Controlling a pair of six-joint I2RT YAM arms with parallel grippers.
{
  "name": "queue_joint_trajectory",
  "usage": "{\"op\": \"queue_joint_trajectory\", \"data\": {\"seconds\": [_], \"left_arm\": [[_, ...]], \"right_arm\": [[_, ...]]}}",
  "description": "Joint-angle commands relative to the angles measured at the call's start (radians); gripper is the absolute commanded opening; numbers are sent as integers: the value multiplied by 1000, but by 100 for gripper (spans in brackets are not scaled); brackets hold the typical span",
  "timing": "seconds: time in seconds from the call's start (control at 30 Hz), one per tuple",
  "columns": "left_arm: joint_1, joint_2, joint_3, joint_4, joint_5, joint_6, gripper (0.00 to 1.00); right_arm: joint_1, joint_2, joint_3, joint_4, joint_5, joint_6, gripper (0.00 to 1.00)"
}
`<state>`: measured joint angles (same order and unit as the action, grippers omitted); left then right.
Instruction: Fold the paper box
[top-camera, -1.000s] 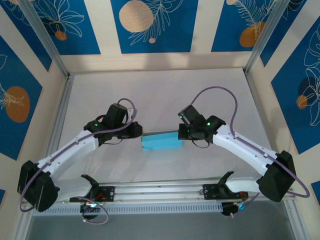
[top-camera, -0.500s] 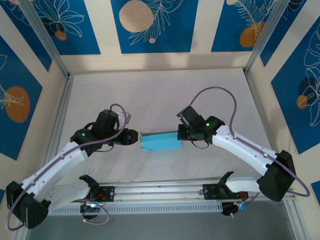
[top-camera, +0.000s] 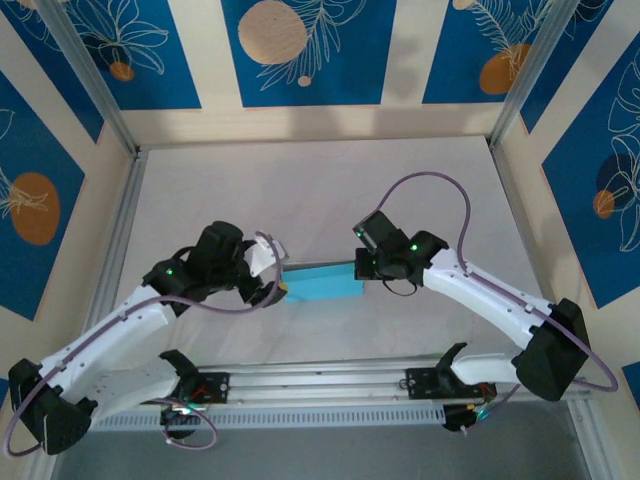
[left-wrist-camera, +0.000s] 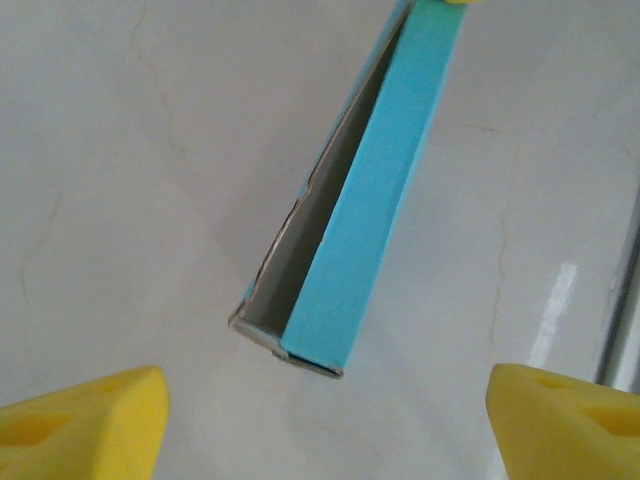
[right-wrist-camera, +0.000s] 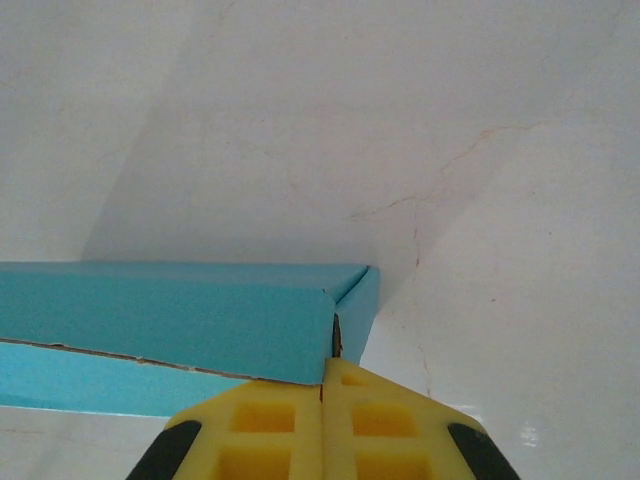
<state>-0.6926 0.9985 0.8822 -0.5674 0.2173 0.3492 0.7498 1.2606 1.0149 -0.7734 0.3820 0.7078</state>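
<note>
The left pincer (top-camera: 270, 272) stands wide open and holds nothing. In the left wrist view the left pincer (left-wrist-camera: 320, 415) shows its two yellow fingers (left-wrist-camera: 85, 420) far apart at the lower corners. The near end of the paper box (left-wrist-camera: 370, 210) lies between them, a little ahead, and touches neither one.

The right pincer (right-wrist-camera: 322, 395) is closed. Its yellow pads are pressed together on the thin end wall at the right corner of the paper box (right-wrist-camera: 170, 320). In the top view the right pincer (top-camera: 362, 267) sits at the right end of the box.

The paper box (top-camera: 322, 282) is folded to a shallow light-blue shape. It is in the middle of the pale worktop (top-camera: 320, 190), between the two arms. From the left wrist its open side is visible, with a grey-white inside.

One second before, the left pincer was narrow and was at the left end of the box. Half a second before, it had come away from the box by a small gap. Now it is just beside that end again, but with the fingers spread, and the left arm sits lower and more to the left than at the start. The box and the right arm kept their place
</note>
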Motion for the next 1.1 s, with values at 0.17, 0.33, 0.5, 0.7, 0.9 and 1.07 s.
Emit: {"op": "queue_joint_trajectory", "data": {"seconds": [0.17,0.33,0.5,0.7,0.9,1.07], "left_arm": [[-8,124,25,91,134,278,86],[-8,185,32,128,139,308,86],[-35,201,11,127,114,350,84],[-100,181,-80,204,14,366,73],[-165,166,-158,293,-110,413,58],[-204,158,-183,348,-222,452,42]], "right_arm": [[-3,39,-21,-95,-43,-11,0],[-7,39,-21,-92,-52,-10,0],[-9,39,-19,-96,-54,-5,0],[-13,38,-21,-97,-59,1,0],[-17,40,-17,-98,-66,4,0],[-18,40,-16,-98,-66,9,0]]}}
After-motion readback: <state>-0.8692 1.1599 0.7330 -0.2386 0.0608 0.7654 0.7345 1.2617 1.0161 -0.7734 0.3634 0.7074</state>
